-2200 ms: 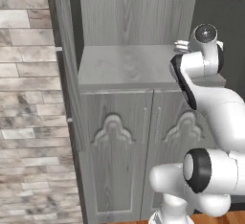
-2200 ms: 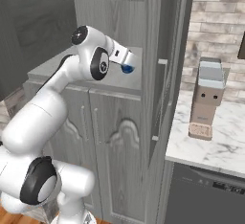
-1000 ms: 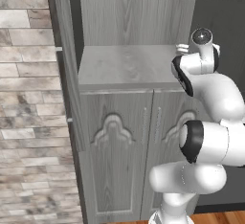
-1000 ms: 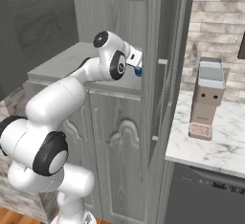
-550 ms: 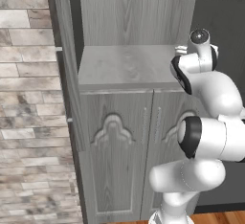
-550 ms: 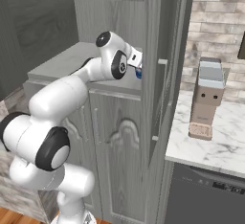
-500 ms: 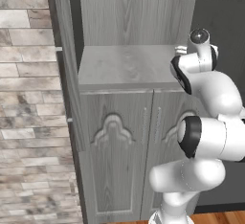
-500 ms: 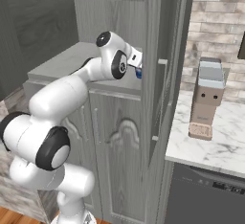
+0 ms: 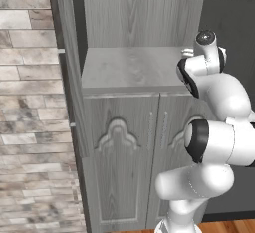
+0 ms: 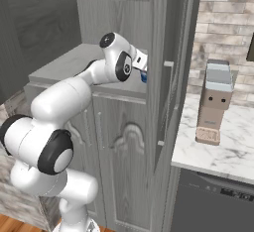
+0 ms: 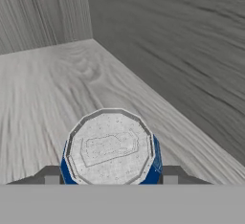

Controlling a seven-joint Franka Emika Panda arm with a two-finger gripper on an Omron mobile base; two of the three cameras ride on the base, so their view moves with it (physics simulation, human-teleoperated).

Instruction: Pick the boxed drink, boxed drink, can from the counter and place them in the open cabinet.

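Grey wood-grain shelf of the open cabinet (image 9: pixel 130 67) lies under the can (image 11: pixel 111 147), whose silver top the hand view shows. The right base view adds a marble countertop (image 10: pixel 224 142) beside the cabinet; jaws clamp the can.

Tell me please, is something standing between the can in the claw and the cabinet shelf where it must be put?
Nothing visible does. The claw holds the can over the cabinet shelf, near the side wall, and the wood ahead of it, up to the back corner, is bare.
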